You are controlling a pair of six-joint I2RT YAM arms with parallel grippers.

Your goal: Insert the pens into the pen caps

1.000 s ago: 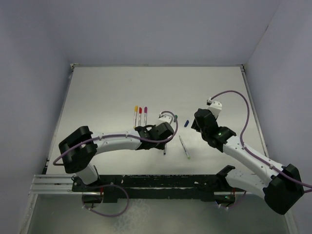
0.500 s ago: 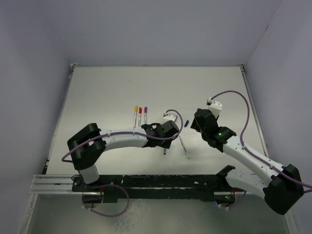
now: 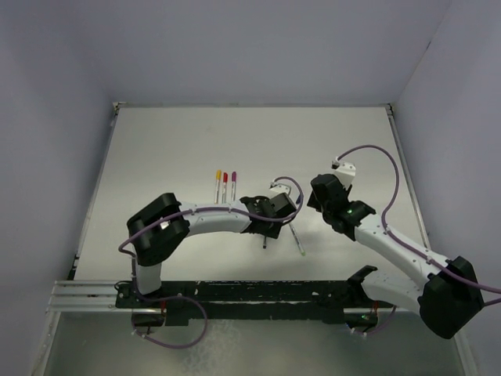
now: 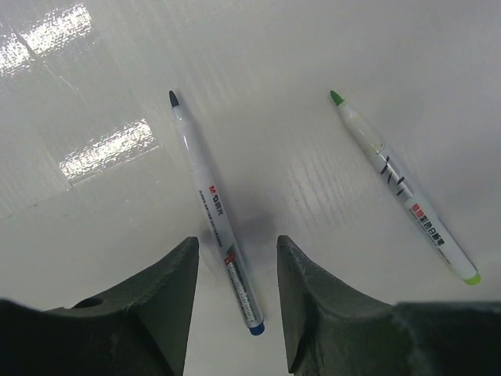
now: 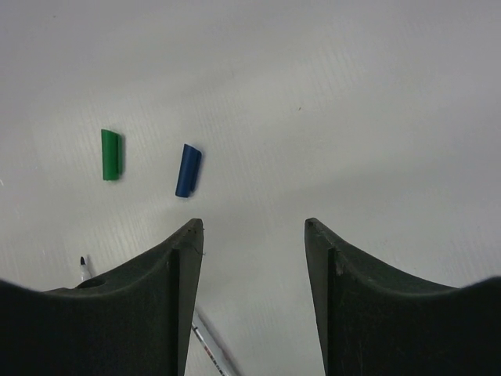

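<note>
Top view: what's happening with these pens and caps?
Nothing is held. The left pincer hovers open over the uncapped blue pen, the green pen lying beside it. The right pincer hangs open near the blue cap and green cap. Three other pens lie together, seemingly capped.

Three capped pens (image 3: 225, 182), left hand (image 3: 274, 218) — perhaps over — two loose pens (image 3: 299, 243)
</note>
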